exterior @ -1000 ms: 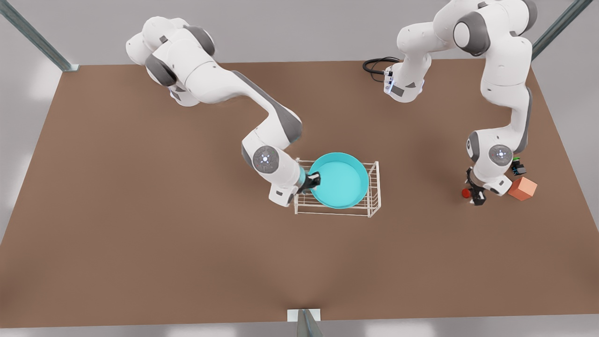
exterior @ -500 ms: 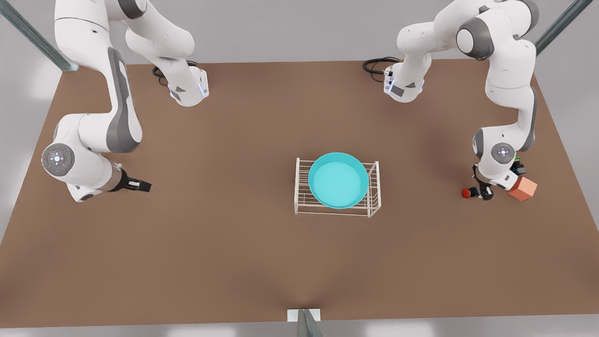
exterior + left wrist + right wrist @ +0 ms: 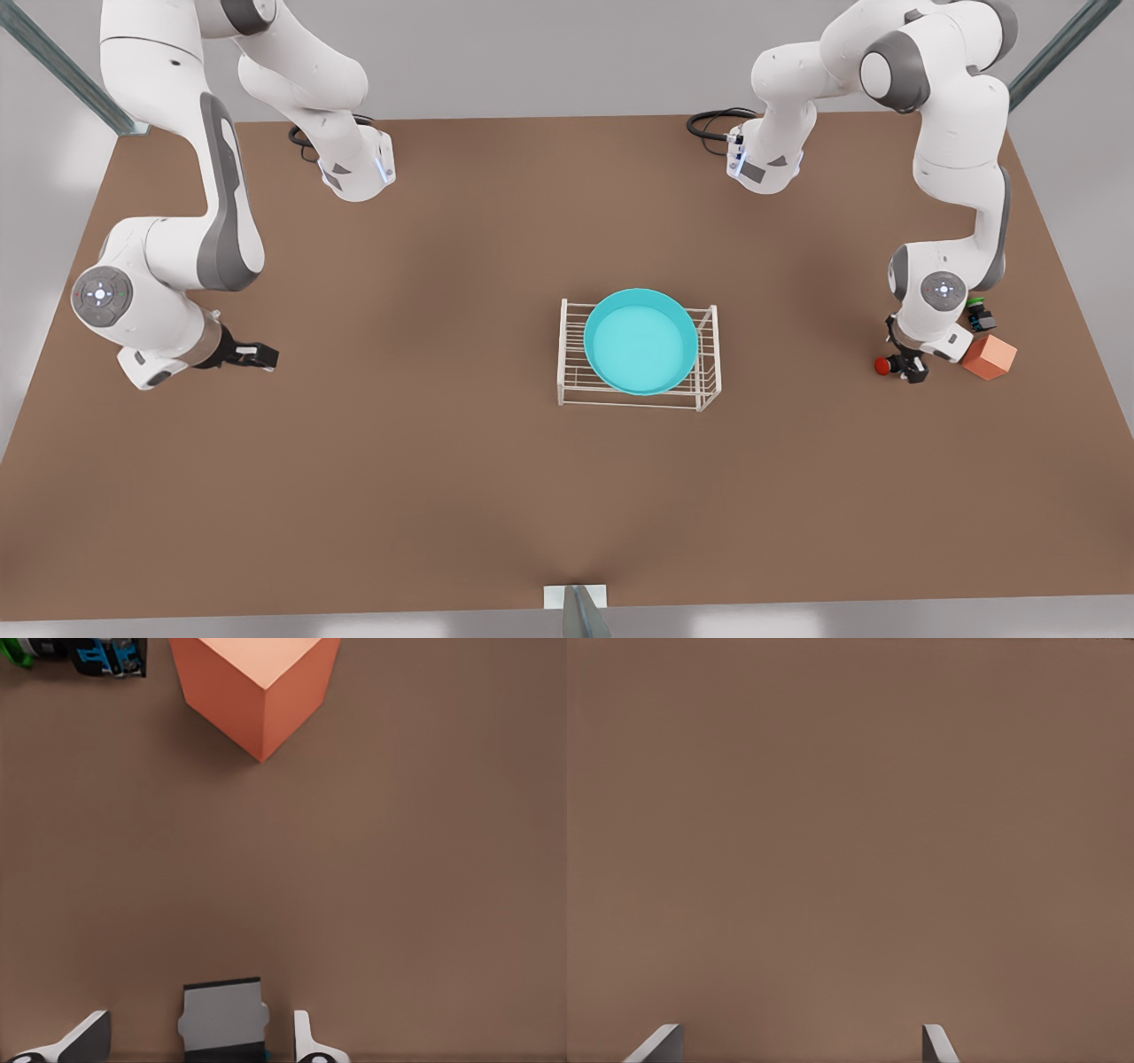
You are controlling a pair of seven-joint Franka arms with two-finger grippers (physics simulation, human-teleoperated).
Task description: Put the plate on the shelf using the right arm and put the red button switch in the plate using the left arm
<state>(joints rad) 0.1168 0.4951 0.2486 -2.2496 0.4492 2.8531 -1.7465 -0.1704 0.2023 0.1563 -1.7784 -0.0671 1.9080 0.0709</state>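
- The red button switch [image 3: 882, 365] lies near the table's [image 3: 443, 496] edge on the front view's right, its body between the left gripper's [image 3: 905, 367] spread fingers [image 3: 306, 1041]; I would close squarely before lifting.
- Turquoise plate [image 3: 640, 341] rests on the wire shelf [image 3: 709, 372].
- The orange cube [image 3: 990, 356] and the green-capped switch [image 3: 979, 315] sit close by to the right.
- Right gripper [image 3: 257, 355], fingers apart, waits near the opposite edge, barely shifted since half a second ago; the left wrist has edged slightly.

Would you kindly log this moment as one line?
plate: on shelf | right tool: open, waiting | left tool: around red switch, grip unclear
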